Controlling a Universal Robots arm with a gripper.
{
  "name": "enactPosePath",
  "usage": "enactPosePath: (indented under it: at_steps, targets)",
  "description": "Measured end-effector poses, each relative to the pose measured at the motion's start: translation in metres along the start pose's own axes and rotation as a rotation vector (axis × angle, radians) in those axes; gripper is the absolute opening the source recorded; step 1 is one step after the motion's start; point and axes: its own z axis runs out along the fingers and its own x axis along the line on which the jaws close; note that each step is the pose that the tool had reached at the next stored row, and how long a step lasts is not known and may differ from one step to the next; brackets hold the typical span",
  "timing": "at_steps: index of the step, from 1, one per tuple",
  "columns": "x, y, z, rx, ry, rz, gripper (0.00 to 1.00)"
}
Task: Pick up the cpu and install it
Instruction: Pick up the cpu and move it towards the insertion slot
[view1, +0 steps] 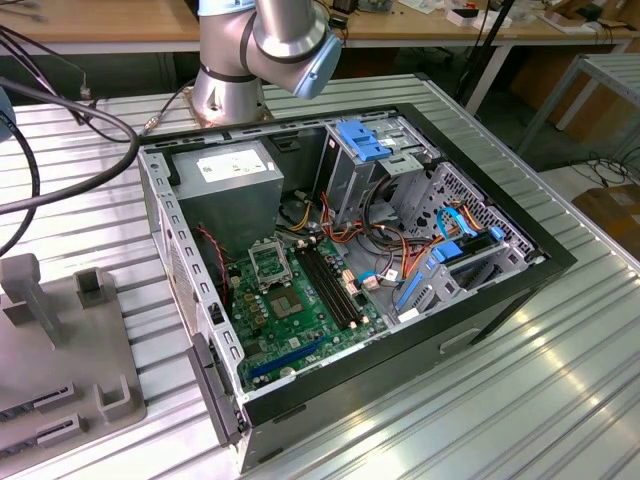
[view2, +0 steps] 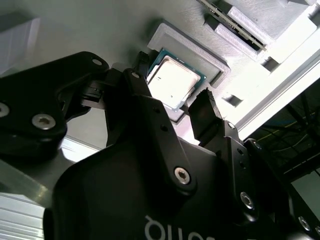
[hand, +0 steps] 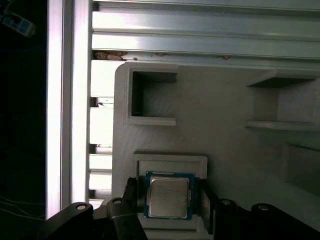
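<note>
I have one ribbed metal worktop (view1: 520, 400), and on it one open computer case (view1: 350, 260) filling the middle of the exterior view. One arm (view1: 270, 40) rises at the upper centre of that frame. One grey parts tray (view1: 60, 350) lies at the exterior view's lower left. Inside the case, one silver socket frame (view1: 270, 265) with a green centre sits left of centre on the board, and nothing is seated in it.

In both wrist views my one gripper (hand: 168, 201) hangs over the tray, open and holding nothing. Its two fingers (hand: 206, 199) stand either side of the one cpu (hand: 169, 192), apart from its edges. The chip lies flat, metal top up, in a shallow square pocket (hand: 170, 161) of the tray.

I judge the pick is the step in hand, with no grasp made and installation not begun. That grasp calls for both fingers meeting opposite edges squarely, keeping the chip level.
</note>
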Motion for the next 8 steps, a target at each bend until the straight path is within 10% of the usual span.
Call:
enactPosePath:
  at_steps: [8]
  targets:
    - [-0.0007, -0.0001, -0.0009, 0.0043, 0.0, 0.0, 0.6]
